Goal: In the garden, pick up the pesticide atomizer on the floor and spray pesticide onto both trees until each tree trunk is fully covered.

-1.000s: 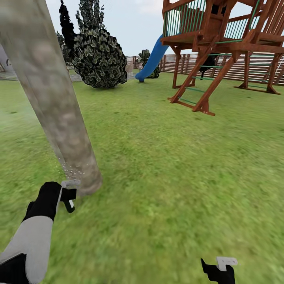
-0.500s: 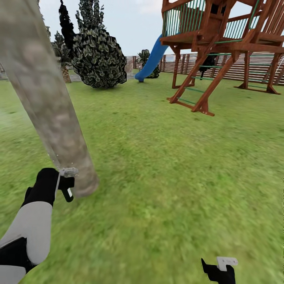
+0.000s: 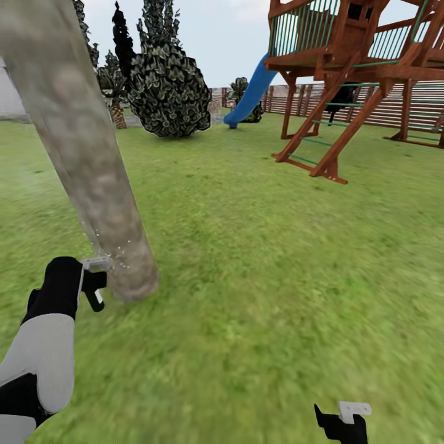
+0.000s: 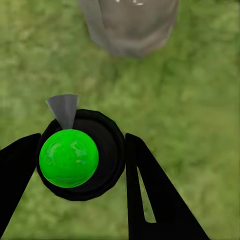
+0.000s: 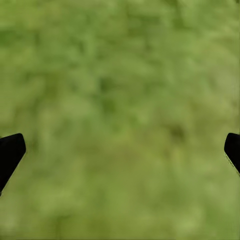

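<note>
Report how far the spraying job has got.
Done: the pesticide atomizer is off the floor, clamped in the left gripper. In hand: droplets fleck the base of the tree trunk it points at. Left: how much of this trunk is covered cannot be judged, and a second tree's state cannot be judged. The right gripper is open, empty.

The left arm reaches forward low at the head view's left, white forearm ending in a black wrist. Its left gripper is clamped on the pesticide atomizer, one black finger pressed to each side of the dark round body in the wrist view. The right gripper sits low at the right, fingers spread wide apart, holding nothing.
</note>
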`<state>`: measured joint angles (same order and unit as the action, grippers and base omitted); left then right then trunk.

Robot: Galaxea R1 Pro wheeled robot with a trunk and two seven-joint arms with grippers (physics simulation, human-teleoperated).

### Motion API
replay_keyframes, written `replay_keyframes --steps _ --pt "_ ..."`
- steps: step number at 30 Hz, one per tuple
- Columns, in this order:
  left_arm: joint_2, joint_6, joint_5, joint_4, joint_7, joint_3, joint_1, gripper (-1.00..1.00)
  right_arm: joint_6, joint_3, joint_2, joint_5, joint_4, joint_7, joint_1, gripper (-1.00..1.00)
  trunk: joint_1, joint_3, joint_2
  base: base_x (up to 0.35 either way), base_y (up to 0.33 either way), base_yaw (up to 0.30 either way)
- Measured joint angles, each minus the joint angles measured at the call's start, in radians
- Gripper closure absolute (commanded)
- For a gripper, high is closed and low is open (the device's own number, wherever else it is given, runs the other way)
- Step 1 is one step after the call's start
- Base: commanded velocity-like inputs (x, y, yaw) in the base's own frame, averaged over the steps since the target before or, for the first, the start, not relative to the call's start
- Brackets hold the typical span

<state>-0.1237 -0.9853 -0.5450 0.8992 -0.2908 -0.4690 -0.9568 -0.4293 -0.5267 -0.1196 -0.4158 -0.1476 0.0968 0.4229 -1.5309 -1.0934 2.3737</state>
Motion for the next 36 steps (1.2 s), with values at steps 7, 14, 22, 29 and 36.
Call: replay_keyframes --steps 7,14,22,29,36 --pt "0.000 0.000 0.002 0.000 0.032 0.000 -0.001 1.00 0.000 0.000 0.000 0.000 0.000 -0.001 0.000 -1.00 0.000 0.000 0.000 0.214 -0.186 0.011" --pt "0.003 0.000 0.005 -0.004 0.043 0.000 0.004 1.00 0.000 0.000 0.000 0.000 0.000 0.000 0.000 -1.00 0.000 0.000 0.000 0.062 -0.260 0.000" --pt "0.001 -0.002 0.008 -0.018 0.041 0.000 0.012 1.00 0.000 0.000 0.000 0.000 0.000 0.000 0.000 -1.00 0.000 0.000 0.000 0.000 -0.274 0.141" --pt "0.009 -0.001 0.009 -0.018 0.042 0.003 0.013 1.00 0.000 0.000 0.001 0.000 0.000 0.000 0.000 -1.00 0.000 0.000 0.000 0.140 -0.259 0.191" --pt "0.013 -0.001 0.008 -0.020 0.042 0.003 0.014 1.00 0.000 0.000 0.001 0.000 0.000 0.000 0.000 -1.00 0.000 0.000 0.000 0.155 -0.249 0.003"
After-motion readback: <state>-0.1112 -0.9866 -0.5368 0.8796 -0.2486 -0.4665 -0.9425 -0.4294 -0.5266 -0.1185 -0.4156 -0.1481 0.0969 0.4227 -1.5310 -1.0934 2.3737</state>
